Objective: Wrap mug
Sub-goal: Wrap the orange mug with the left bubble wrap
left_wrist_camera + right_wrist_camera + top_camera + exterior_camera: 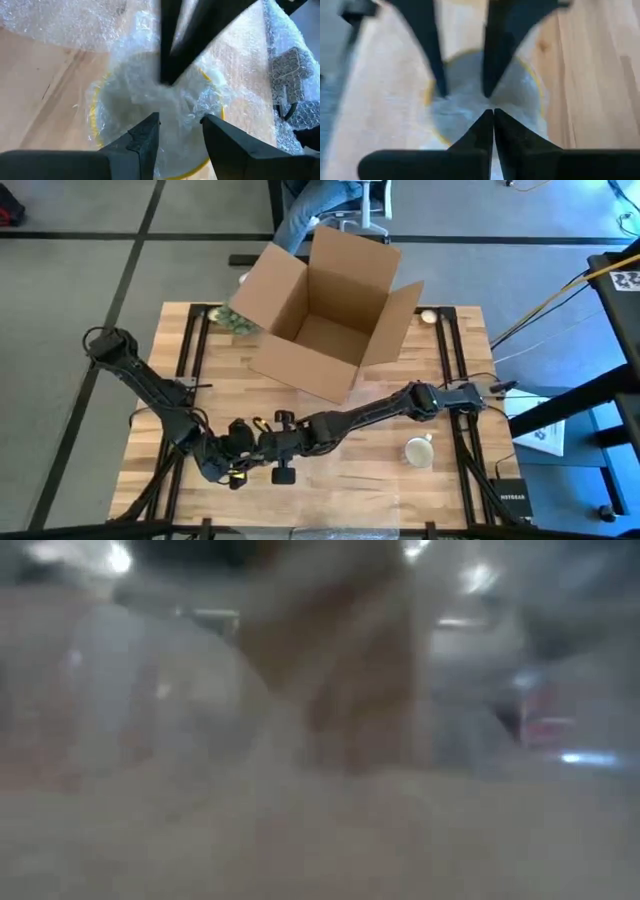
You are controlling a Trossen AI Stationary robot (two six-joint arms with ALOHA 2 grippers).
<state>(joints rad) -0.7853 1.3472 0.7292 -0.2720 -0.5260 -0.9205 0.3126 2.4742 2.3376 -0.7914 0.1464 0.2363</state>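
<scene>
A yellow-rimmed mug [97, 107] stands mouth up on a bubble wrap sheet [55, 25] at the table's near left. Crumpled wrap [145, 95] fills its mouth. My right gripper [493, 112], shut, reaches in from the table's right, its tips [167, 77] down in that wrap. My left gripper [180, 125] is open at the mouth's opposite side, facing the right one [262, 448]. In the high view both grippers cover the mug. In the low view wrap hides everything. My right gripper presses its shut fingertips [165, 75] into the crumpled bubble wrap in the mug's mouth [150, 92], slanting down from the table's right. The mug stands on the wrap sheet. Whether wrap is caught between the tips does not show. My left gripper's open fingers [147, 127] lie over the wrap at the mouth's rim; I cannot tell whether they touch it.
An open cardboard box [320, 310] stands at the table's far middle, with a wrapped greenish thing [235, 320] at its left. A white mug [418, 450] sits at the near right. More bubble wrap [290, 60] lies beside the yellow mug.
</scene>
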